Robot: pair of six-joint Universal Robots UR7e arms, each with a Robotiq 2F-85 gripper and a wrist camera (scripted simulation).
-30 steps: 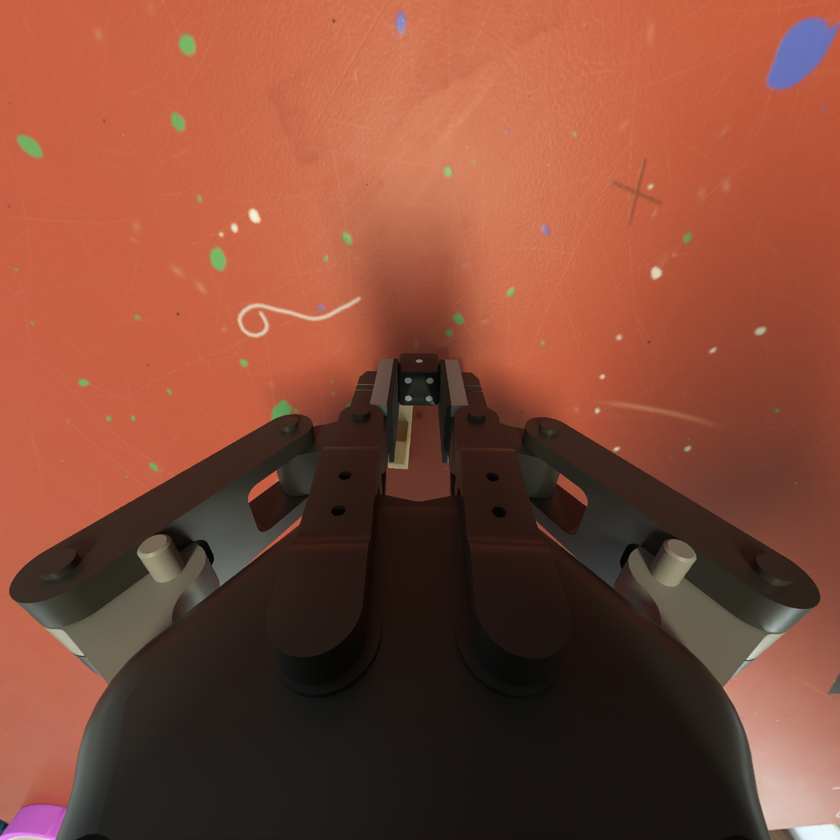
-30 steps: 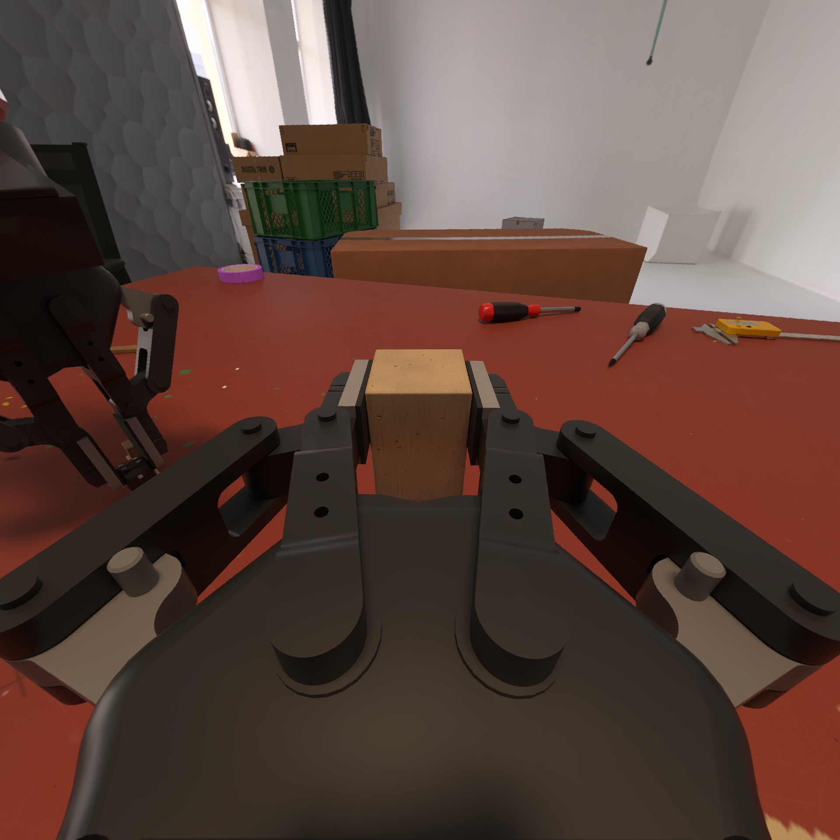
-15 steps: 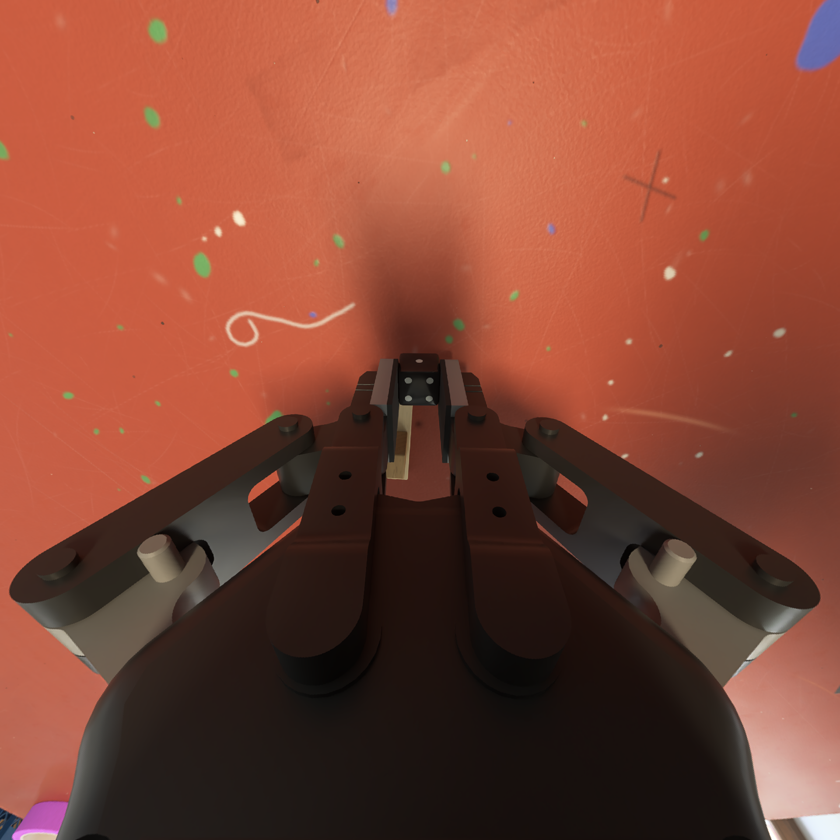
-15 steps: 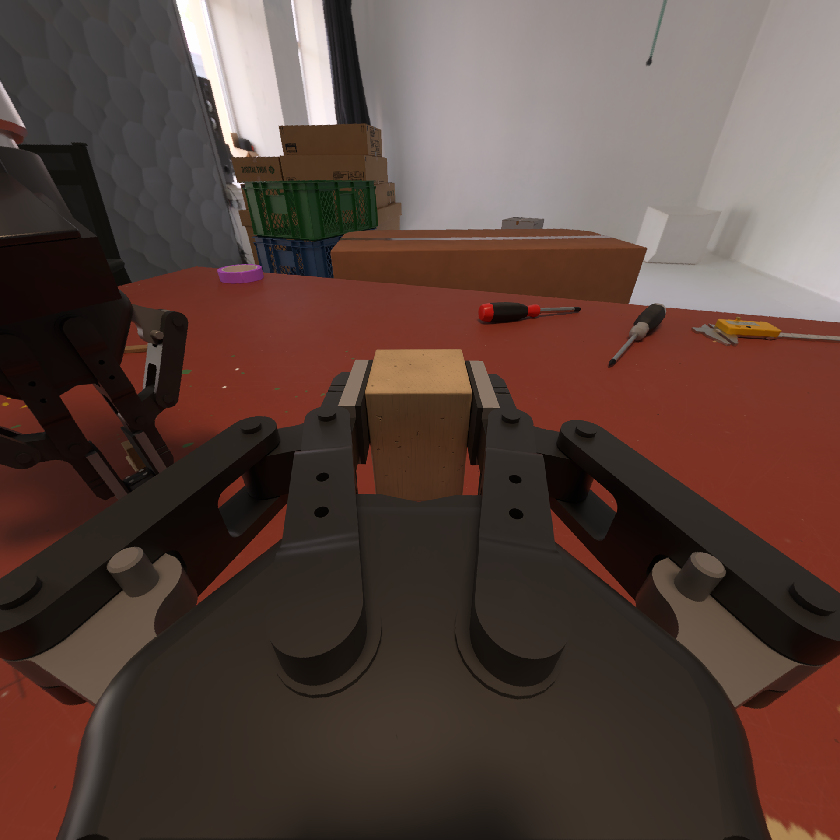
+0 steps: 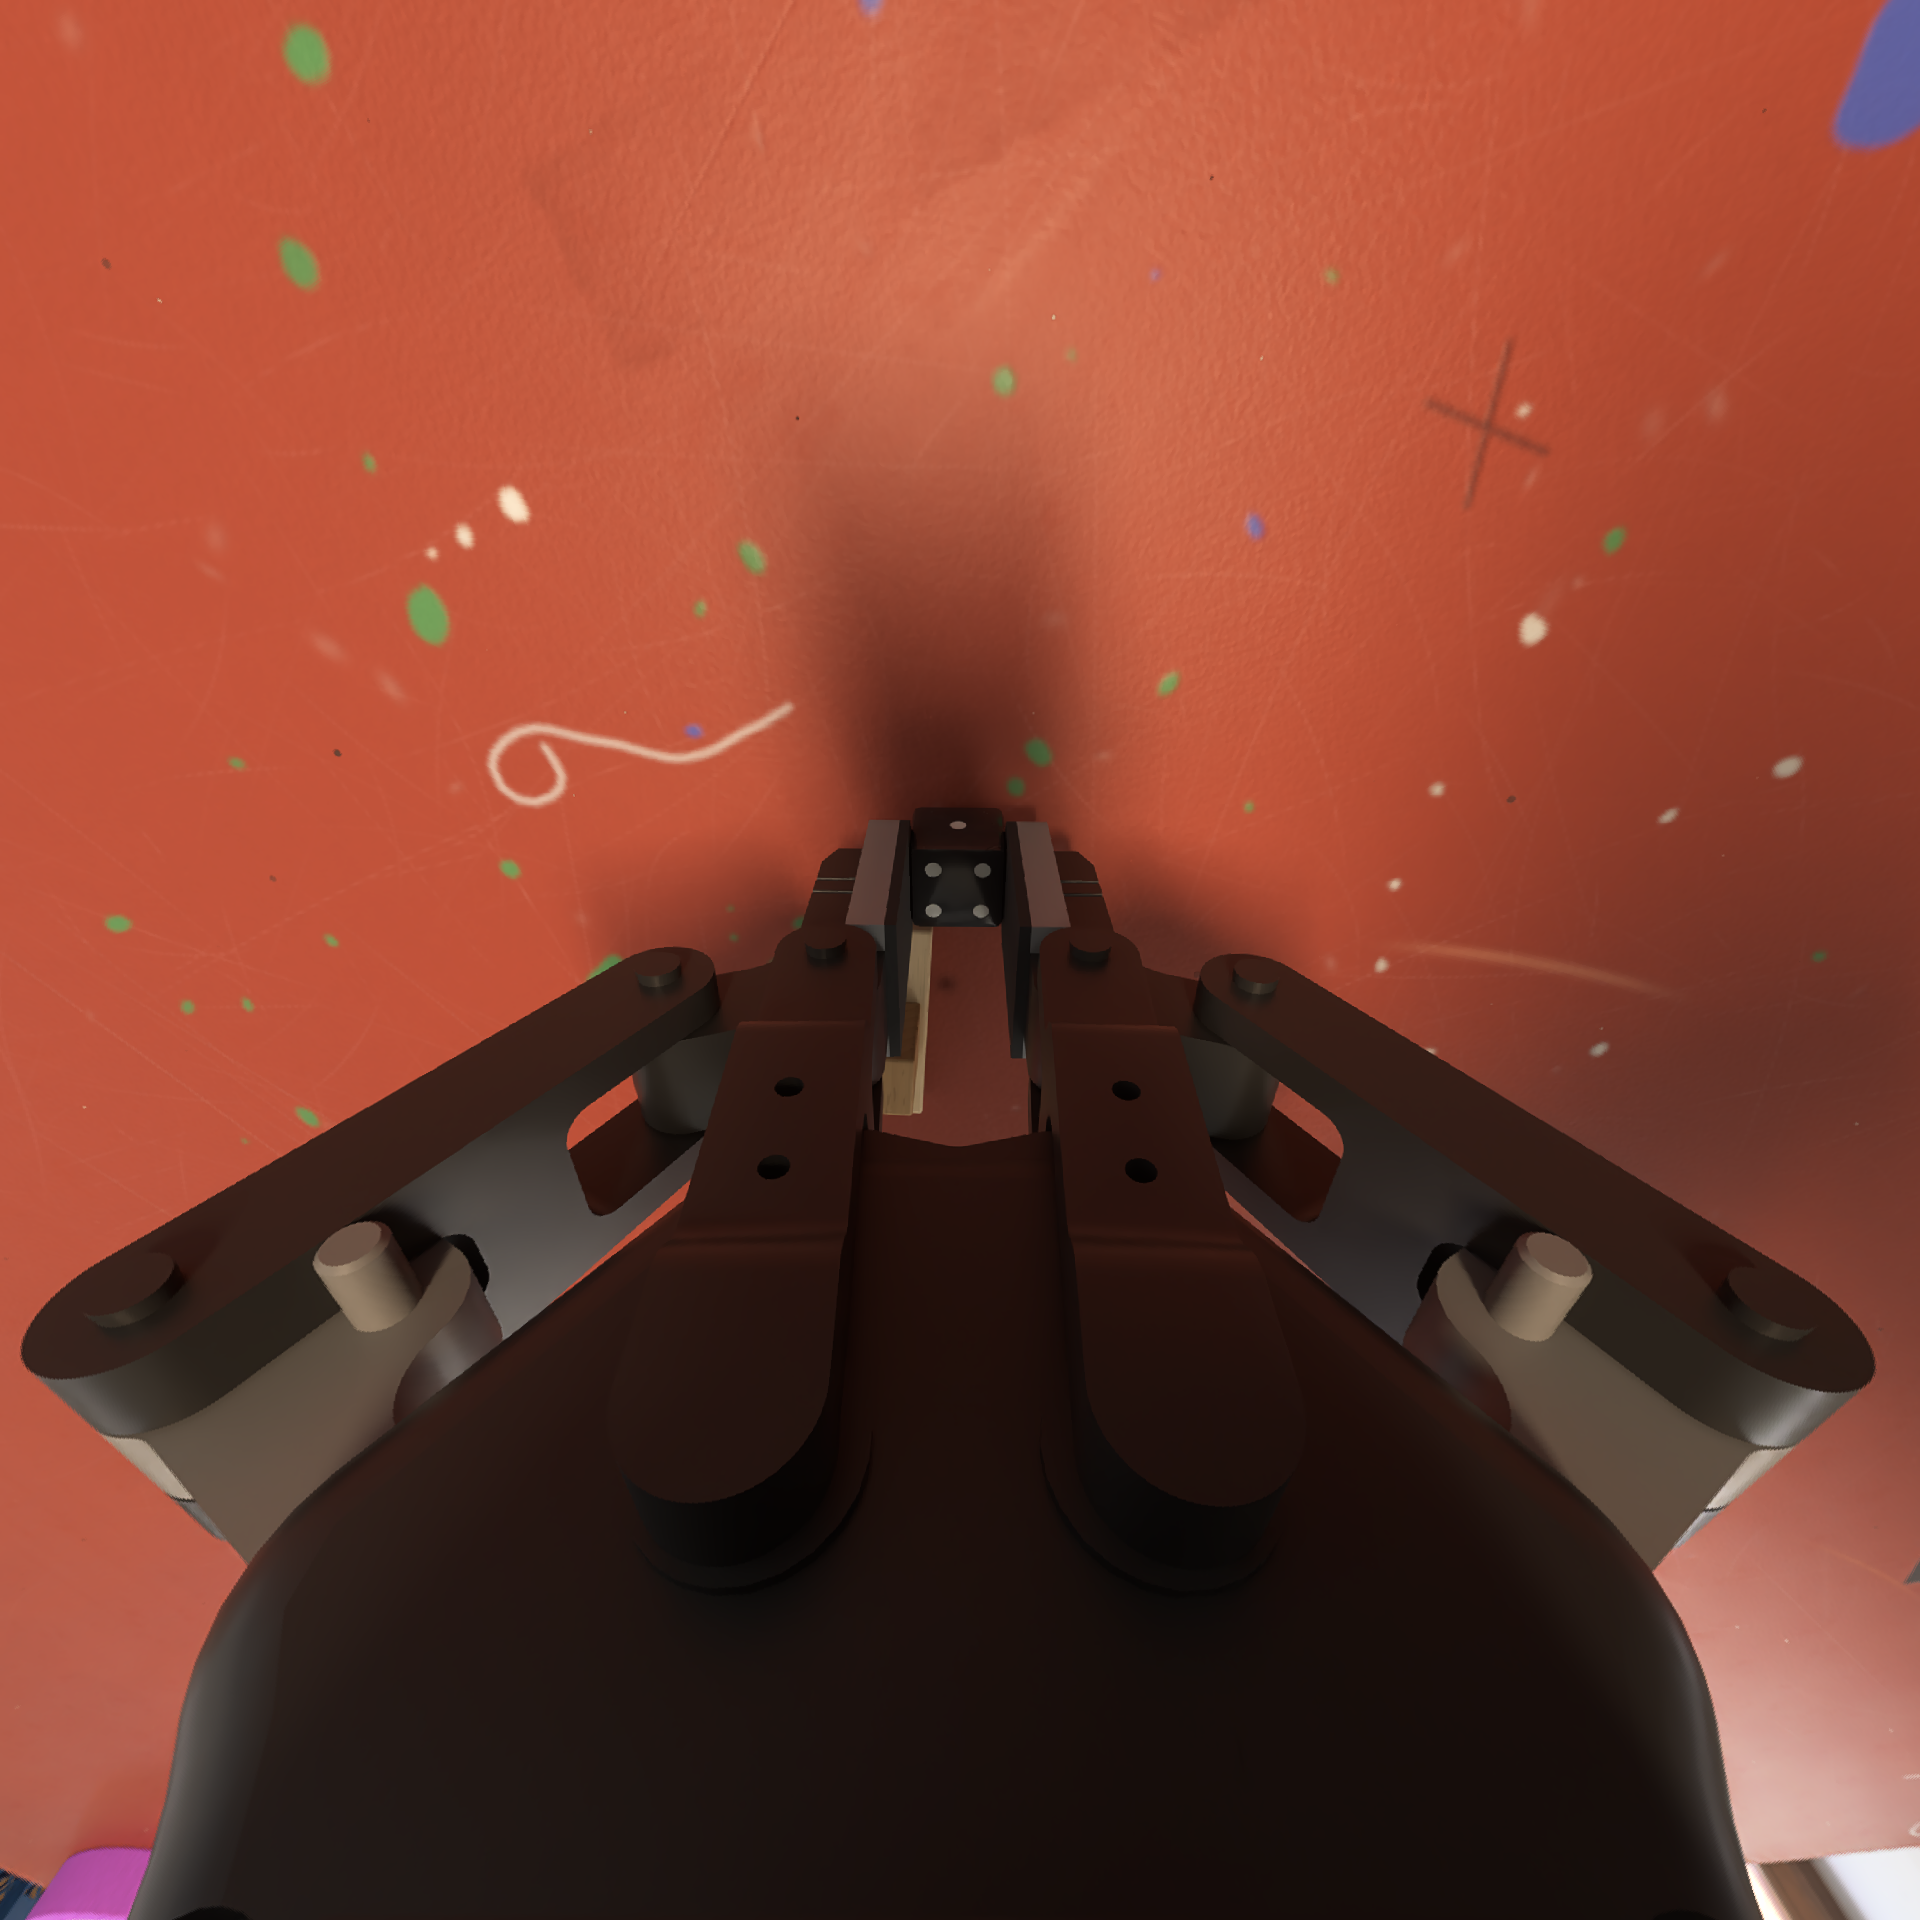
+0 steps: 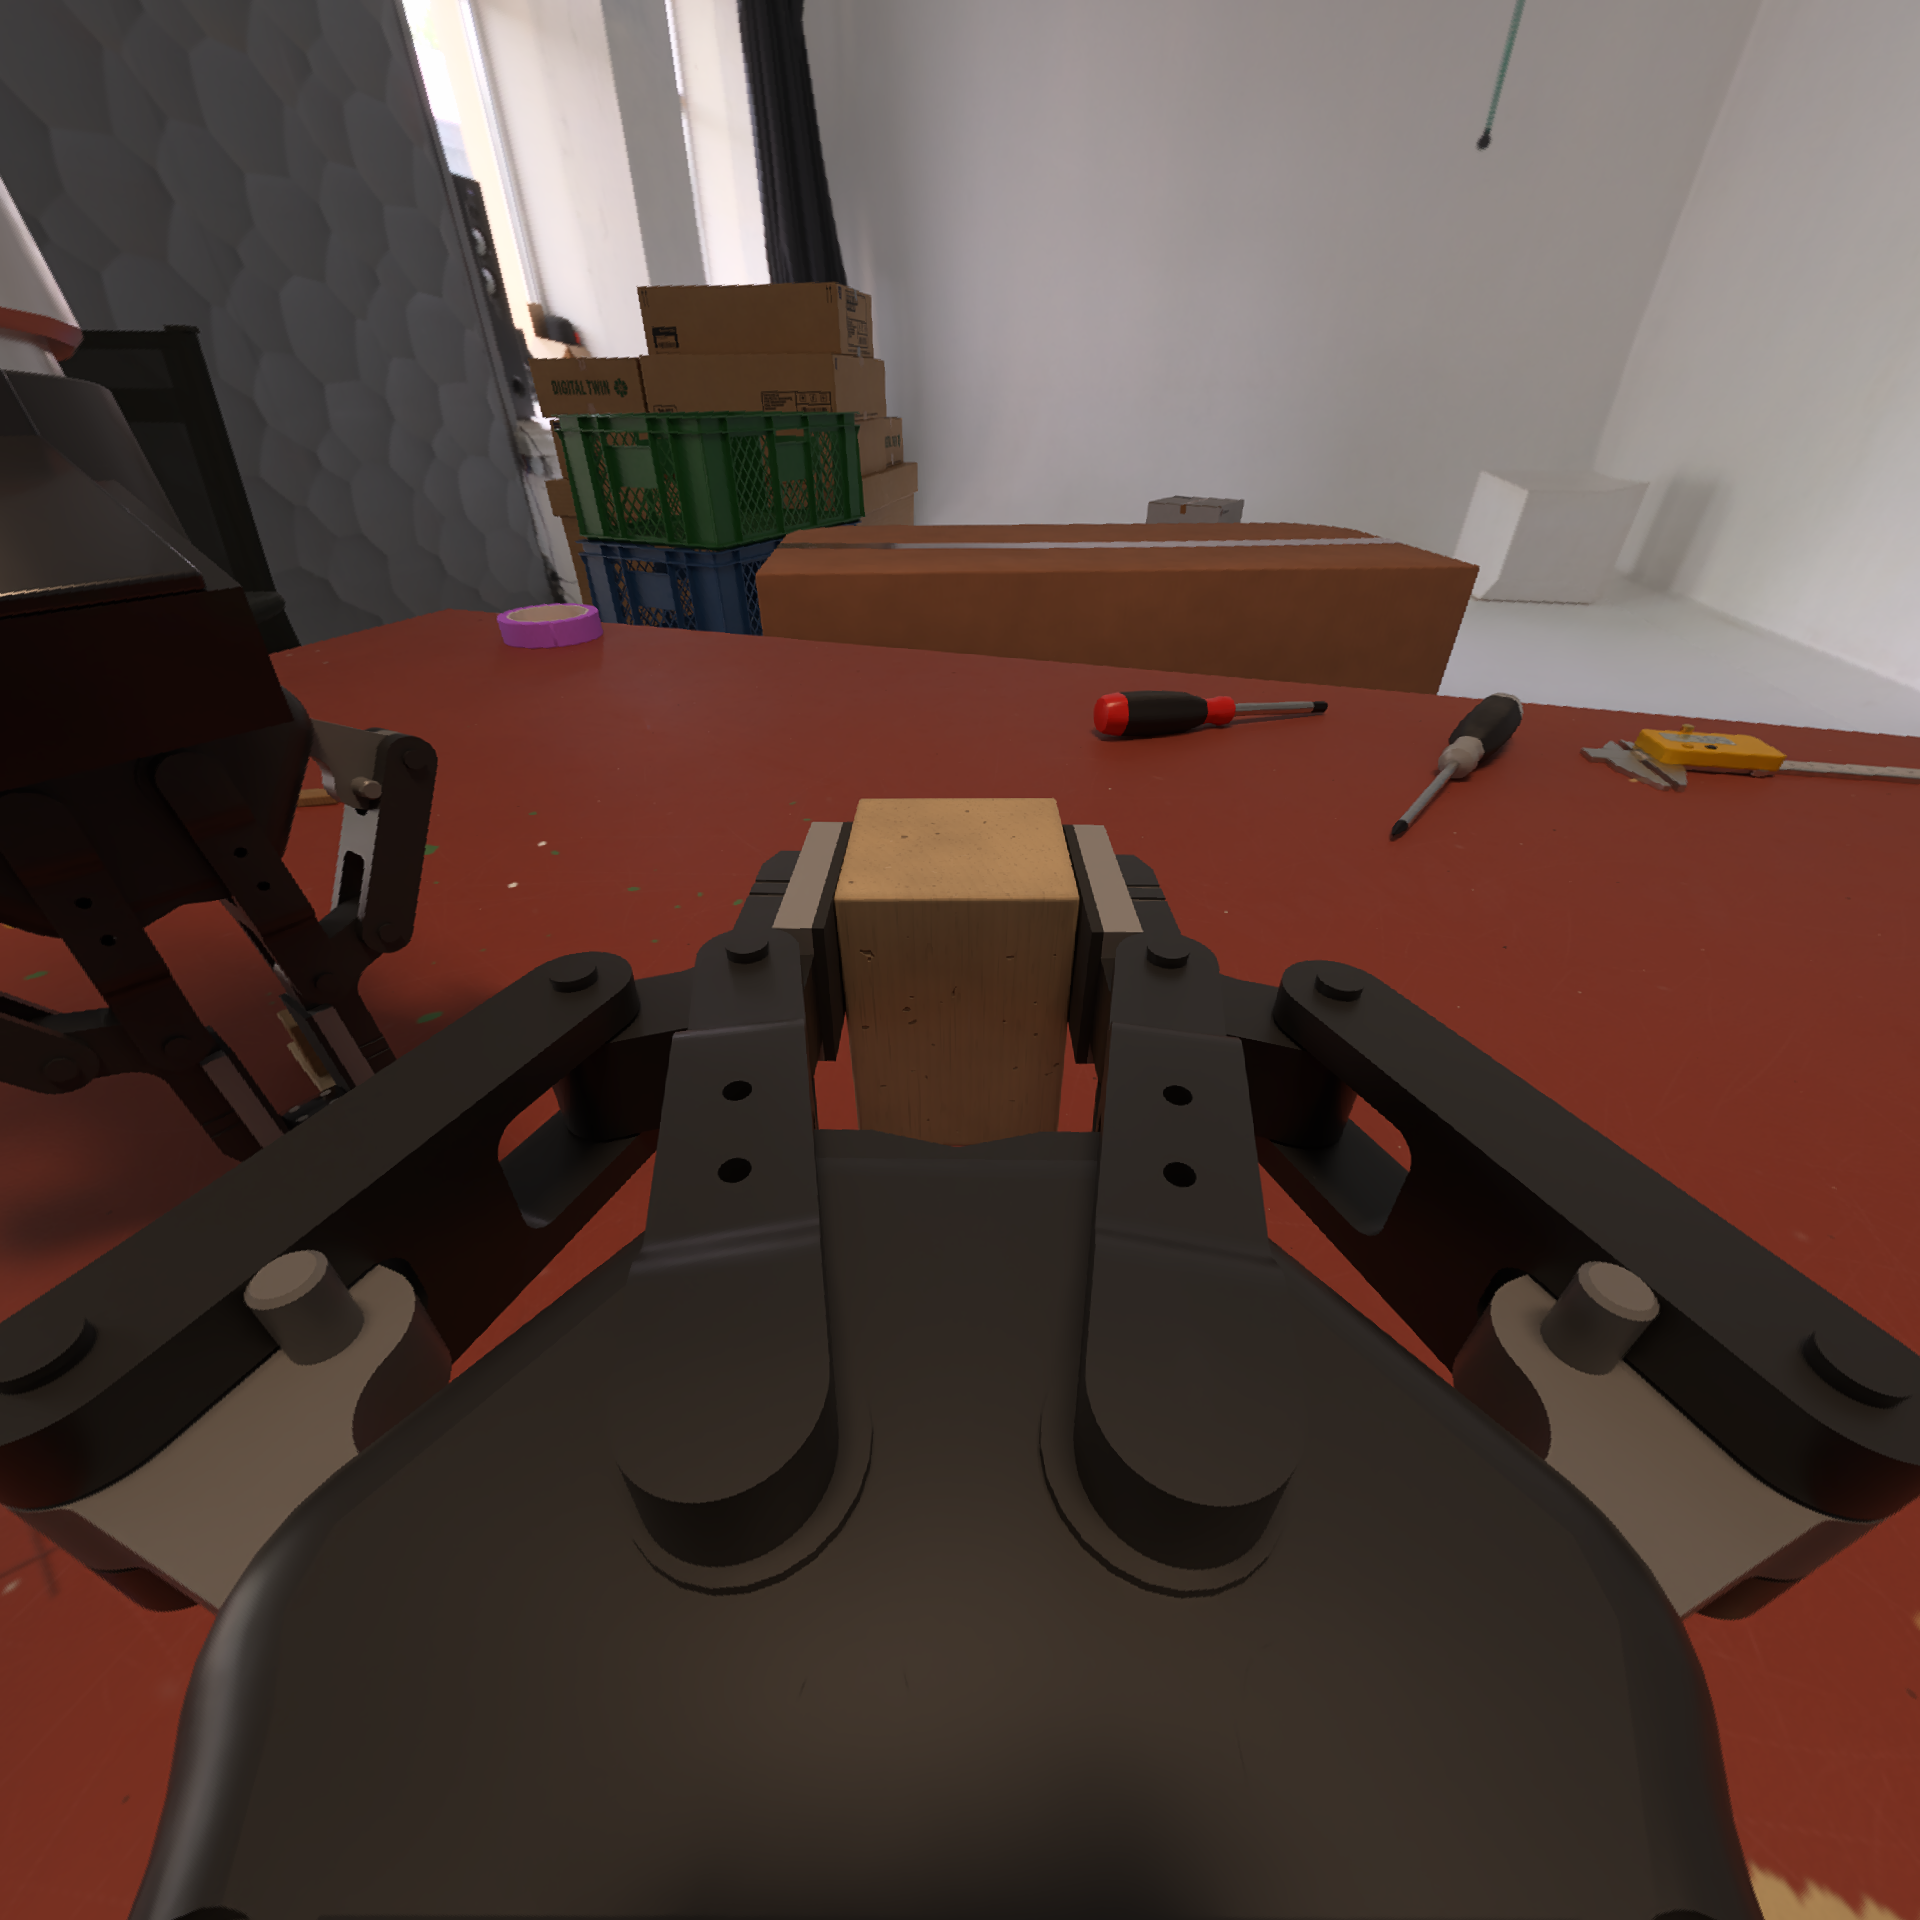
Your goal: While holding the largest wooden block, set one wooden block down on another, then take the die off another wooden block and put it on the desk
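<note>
In the left wrist view my left gripper (image 5: 958, 844) is shut on a small black die (image 5: 958, 883) with white pips and holds it just above the red desk (image 5: 1143, 312), over a dark shadow. A sliver of a pale wooden block (image 5: 904, 1060) shows behind the left finger. In the right wrist view my right gripper (image 6: 956, 836) is shut on the large pale wooden block (image 6: 954, 987), held above the desk. The left gripper (image 6: 307, 1081) shows there at the left, pointing down close to the desk.
On the far side of the desk (image 6: 1039, 790) lie a purple tape roll (image 6: 549, 623), a red-handled screwdriver (image 6: 1195, 713), a black-handled screwdriver (image 6: 1460, 758) and a yellow tool (image 6: 1704, 750). Cardboard boxes (image 6: 1112, 603) and crates (image 6: 707, 478) stand beyond the desk edge.
The left gripper has come lower toward the desk with the die still in it and drifted slightly. The right gripper and its block have not moved.
</note>
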